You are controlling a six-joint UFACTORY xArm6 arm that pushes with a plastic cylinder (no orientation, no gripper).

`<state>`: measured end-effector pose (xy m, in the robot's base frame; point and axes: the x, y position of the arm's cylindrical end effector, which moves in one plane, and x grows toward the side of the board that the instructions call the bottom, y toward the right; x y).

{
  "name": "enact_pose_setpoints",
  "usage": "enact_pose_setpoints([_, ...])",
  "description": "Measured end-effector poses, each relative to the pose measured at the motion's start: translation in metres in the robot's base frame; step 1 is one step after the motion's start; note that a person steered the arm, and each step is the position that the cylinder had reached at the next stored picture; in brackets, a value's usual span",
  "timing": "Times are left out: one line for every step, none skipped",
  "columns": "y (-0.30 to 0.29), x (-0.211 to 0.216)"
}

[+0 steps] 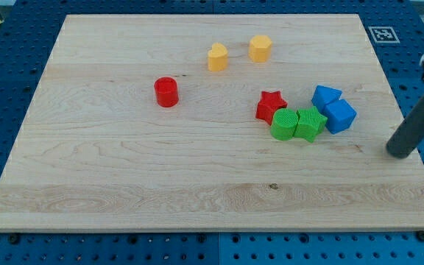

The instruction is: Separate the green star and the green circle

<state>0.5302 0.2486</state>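
my tip (400,151) bare rod (no claw), touching nothing | green star (310,123) touches green circle (283,124)

Single raised view, angled down across the whole wooden board (124,177) from its near edge.

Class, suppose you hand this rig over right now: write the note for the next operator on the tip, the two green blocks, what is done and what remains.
My tip rests on the board at the view's right, apart from every block, right of the blue blocks.
Green circle and green star sit side by side, touching; the red star lies against the circle.
Done: nothing visible; the pair is still together.
Left: push the two green blocks apart.
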Motion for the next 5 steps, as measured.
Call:
enact_pose_setpoints([-0.077,0.023])
enact_pose_setpoints([-0.176,0.017])
enact_pose_setpoints([-0.189,-0.022])
enact_pose_setpoints([-0.189,-0.032])
enact_pose_setpoints([-0.167,-0.032])
